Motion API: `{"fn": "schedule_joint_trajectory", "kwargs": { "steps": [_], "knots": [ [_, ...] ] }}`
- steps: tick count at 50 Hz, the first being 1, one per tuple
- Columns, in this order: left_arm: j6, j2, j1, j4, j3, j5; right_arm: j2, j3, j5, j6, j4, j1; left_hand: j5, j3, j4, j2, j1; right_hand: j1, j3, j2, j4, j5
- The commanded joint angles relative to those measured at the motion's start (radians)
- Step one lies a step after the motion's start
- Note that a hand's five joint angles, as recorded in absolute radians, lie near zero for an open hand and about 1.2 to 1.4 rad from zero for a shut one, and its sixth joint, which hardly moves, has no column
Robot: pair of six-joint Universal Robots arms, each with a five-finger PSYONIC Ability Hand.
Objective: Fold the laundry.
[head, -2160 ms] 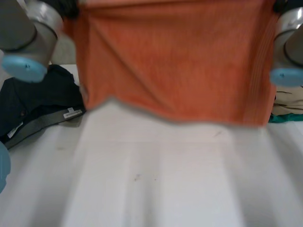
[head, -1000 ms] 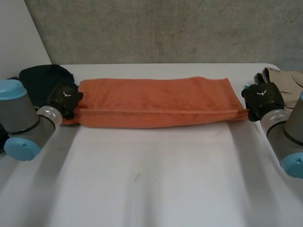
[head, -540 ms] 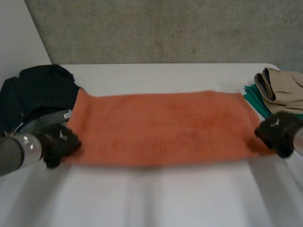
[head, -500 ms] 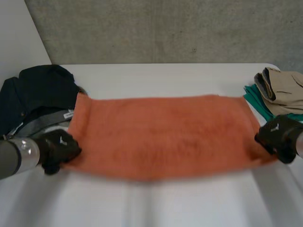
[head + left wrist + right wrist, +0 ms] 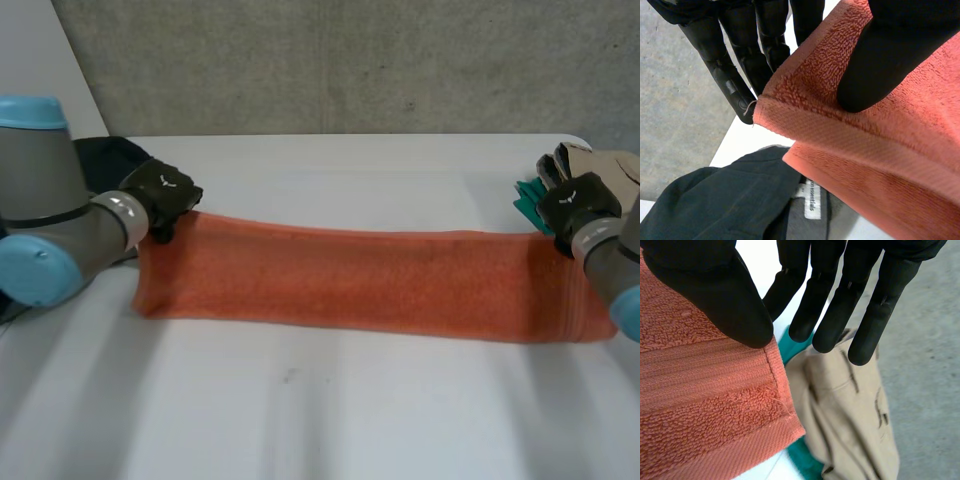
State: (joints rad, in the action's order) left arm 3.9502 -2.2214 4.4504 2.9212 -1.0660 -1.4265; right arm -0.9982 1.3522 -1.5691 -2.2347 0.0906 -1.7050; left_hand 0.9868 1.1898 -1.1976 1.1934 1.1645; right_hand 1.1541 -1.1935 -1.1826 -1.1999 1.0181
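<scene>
as left hand [image 5: 165, 190] and right hand [image 5: 572, 205] pinch the orange towel [image 5: 350, 275] taut, dark clothes [image 5: 715, 205] and tan garment [image 5: 850, 405] flank it.

One orange towel [image 5: 370, 285], one dark garment [image 5: 715, 205], one beige garment [image 5: 850, 405], one teal cloth [image 5: 802, 460], two robot hands [image 5: 165, 190] [image 5: 575, 205].

Behind the flat white table [image 5: 330, 420], a rough grey concrete wall [image 5: 330, 60] stands at 12 o'clock, a smooth white wall [image 5: 35, 55] at 10 o'clock.
</scene>
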Motion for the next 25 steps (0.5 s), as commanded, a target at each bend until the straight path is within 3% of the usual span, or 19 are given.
{"fn": "schedule_joint_trajectory", "kwargs": {
  "steps": [1,12,13,14,15,16,25],
  "knots": [
    [0.003,-0.161,-0.034,-0.004,0.179,-0.092,0.101,-0.088,-0.005,-0.037,0.150,-0.008,0.235,0.207,-0.199,0.203,0.232,0.242,-0.203,-0.214,-0.196,0.204],
    [0.012,-0.305,-0.063,-0.005,0.392,-0.207,0.245,-0.188,-0.006,-0.051,0.308,-0.038,0.235,0.207,-0.199,0.203,0.232,0.242,-0.203,-0.214,-0.196,0.204],
    [0.015,-0.317,-0.068,-0.001,0.412,-0.207,0.254,-0.191,-0.008,-0.051,0.314,-0.039,0.142,0.114,-0.106,0.110,0.139,0.085,-0.045,-0.056,-0.039,0.046],
    [0.015,-0.322,-0.069,0.001,0.422,-0.204,0.263,-0.196,-0.011,-0.051,0.320,-0.042,-0.085,-0.114,0.122,-0.117,-0.089,-0.207,0.247,0.236,0.253,-0.246],
    [0.017,-0.328,-0.072,0.006,0.431,-0.200,0.271,-0.199,-0.017,-0.051,0.325,-0.045,-0.399,-0.427,0.435,-0.431,-0.402,-0.664,0.703,0.692,0.710,-0.702],
    [0.021,-0.334,-0.082,0.010,0.448,-0.198,0.285,-0.206,-0.026,-0.051,0.328,-0.050,-0.987,-1.015,1.023,-1.019,-0.990,-0.980,1.019,1.008,1.025,-1.018],
    [-0.008,-0.304,-0.092,0.013,0.474,-0.222,0.218,-0.171,-0.051,-0.169,0.327,-0.051,-0.987,-1.015,1.023,-1.019,-0.990,-0.980,1.019,1.008,1.025,-1.018]
  ]
}}
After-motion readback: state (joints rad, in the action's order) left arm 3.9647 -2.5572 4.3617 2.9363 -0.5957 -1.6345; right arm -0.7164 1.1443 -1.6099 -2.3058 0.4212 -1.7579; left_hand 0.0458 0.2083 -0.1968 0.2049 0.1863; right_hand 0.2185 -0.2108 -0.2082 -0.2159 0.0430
